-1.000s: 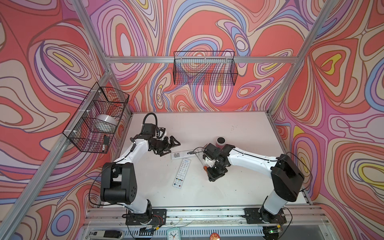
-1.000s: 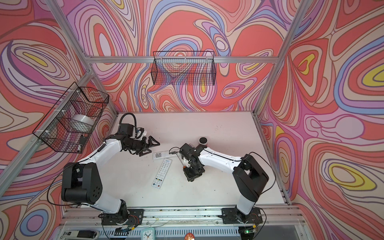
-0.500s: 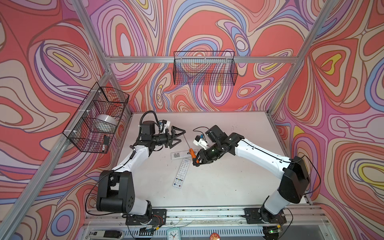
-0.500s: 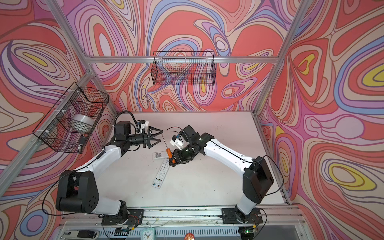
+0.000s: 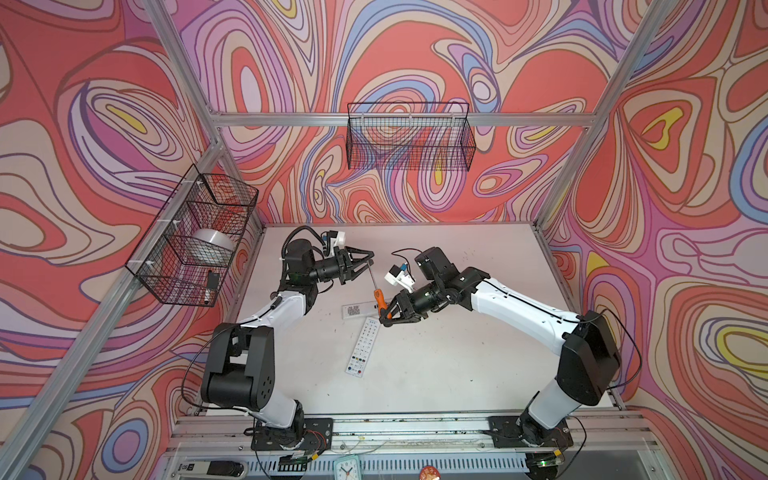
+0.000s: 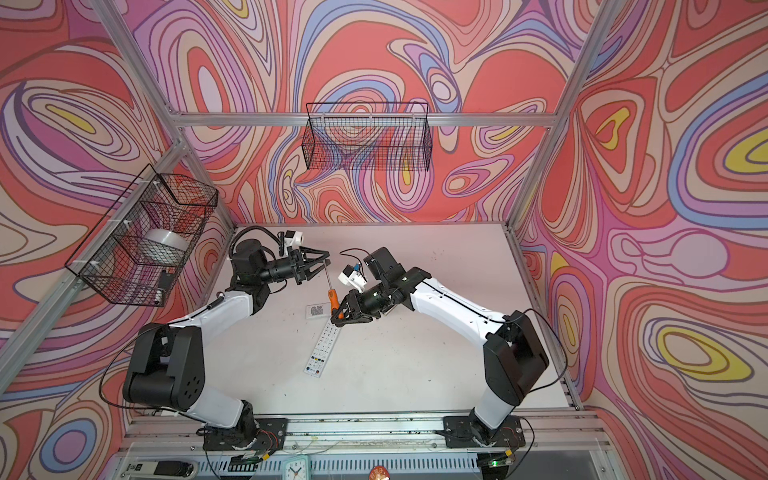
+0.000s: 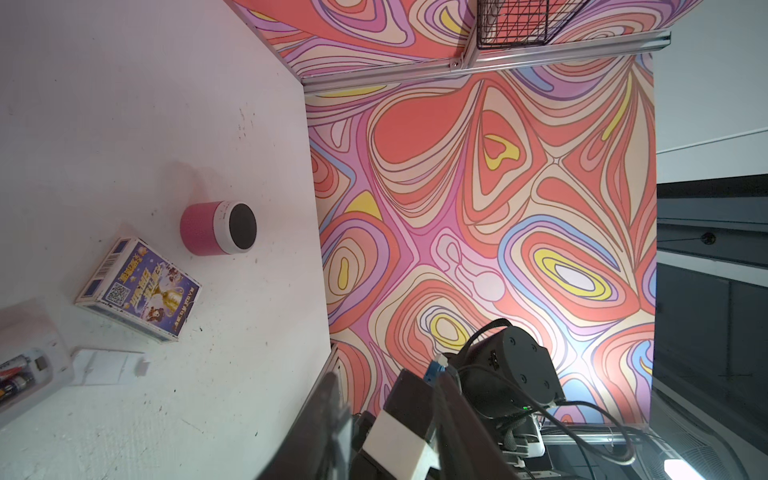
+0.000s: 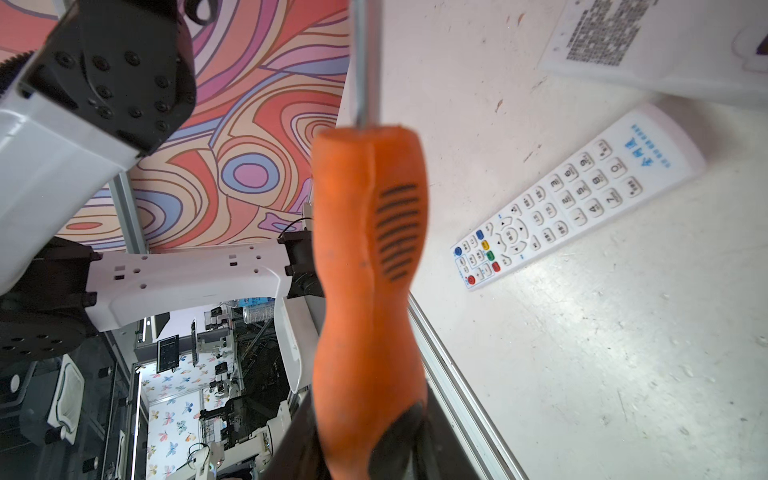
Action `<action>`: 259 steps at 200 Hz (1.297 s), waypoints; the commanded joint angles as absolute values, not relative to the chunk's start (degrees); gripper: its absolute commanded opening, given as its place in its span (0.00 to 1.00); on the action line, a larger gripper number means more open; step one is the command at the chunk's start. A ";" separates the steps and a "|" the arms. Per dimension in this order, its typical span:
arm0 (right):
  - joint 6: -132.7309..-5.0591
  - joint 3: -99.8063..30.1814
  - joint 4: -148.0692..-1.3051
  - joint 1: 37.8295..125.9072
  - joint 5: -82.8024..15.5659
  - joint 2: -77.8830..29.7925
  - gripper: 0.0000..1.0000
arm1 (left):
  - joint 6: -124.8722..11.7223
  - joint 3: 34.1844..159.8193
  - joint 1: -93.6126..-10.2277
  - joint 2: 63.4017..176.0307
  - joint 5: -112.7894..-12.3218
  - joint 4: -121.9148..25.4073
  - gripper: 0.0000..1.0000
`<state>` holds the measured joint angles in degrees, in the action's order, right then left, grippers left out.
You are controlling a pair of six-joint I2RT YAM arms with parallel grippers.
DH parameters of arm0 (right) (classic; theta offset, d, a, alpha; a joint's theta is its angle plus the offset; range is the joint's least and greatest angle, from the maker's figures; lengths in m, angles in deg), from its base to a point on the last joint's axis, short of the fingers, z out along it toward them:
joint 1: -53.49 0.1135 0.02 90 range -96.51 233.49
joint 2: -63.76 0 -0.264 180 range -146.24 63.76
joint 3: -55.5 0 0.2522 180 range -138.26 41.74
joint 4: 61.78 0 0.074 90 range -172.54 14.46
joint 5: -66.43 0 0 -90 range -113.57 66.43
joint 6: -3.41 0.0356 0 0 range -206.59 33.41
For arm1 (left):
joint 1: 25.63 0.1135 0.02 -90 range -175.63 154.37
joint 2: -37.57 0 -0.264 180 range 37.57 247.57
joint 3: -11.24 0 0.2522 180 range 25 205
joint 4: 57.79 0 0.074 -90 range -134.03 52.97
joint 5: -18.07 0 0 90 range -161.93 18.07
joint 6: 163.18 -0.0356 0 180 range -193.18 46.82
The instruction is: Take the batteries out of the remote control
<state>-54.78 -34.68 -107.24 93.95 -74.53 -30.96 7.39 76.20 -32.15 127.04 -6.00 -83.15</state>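
My right gripper (image 5: 384,316) (image 6: 338,318) is shut on the butt of an orange-handled screwdriver (image 5: 380,300) (image 6: 333,300) (image 8: 365,270), held above the table with its steel shaft pointing towards the back. My left gripper (image 5: 370,261) (image 6: 328,258) is closing its fingertips around the shaft's far end. Under them a white remote control (image 5: 358,310) (image 6: 318,311) (image 8: 648,45) lies face down, QR label up. In the left wrist view its open bay shows batteries (image 7: 12,374), dark with gold ends.
A second white remote (image 5: 362,347) (image 8: 577,195) lies keys up nearer the front. A white cover piece (image 7: 108,365), a blue card box (image 7: 139,289) and a pink speaker (image 7: 216,228) sit on the table. Wire baskets (image 5: 409,137) (image 5: 195,237) hang on the walls.
Both arms rose from the table; the right one brought the screwdriver up to the left gripper. The left gripper's wide-open jaws have partly closed around the shaft.
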 commanded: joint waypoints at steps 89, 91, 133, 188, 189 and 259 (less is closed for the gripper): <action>-46.12 -32.53 -101.62 88.21 -59.73 -23.14 0.94 | 8.92 78.15 -32.62 122.84 -19.70 -76.48 0.00; -45.38 -32.29 -100.49 88.05 -59.00 -22.76 0.97 | 8.65 78.21 -32.65 122.41 -20.90 -75.20 0.00; -32.66 -28.35 -81.72 87.85 -53.82 -23.23 0.98 | 18.86 73.61 -34.38 120.80 -40.33 -78.20 0.00; -31.51 -32.55 -77.41 87.85 -55.34 -27.72 0.93 | 13.25 76.63 -36.79 115.42 -50.83 -63.07 0.00; -31.50 -32.54 -77.35 87.85 -55.36 -27.82 0.93 | 13.23 76.66 -36.79 115.39 -50.92 -62.87 0.00; -30.13 -32.01 -73.21 87.87 -58.13 -29.26 0.78 | 13.03 77.80 -36.78 113.55 -54.15 -55.86 0.00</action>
<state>-30.87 -31.12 -76.55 87.75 -56.58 -28.29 13.19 75.87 -36.79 114.54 -51.74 -58.97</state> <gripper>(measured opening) 0.801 0.069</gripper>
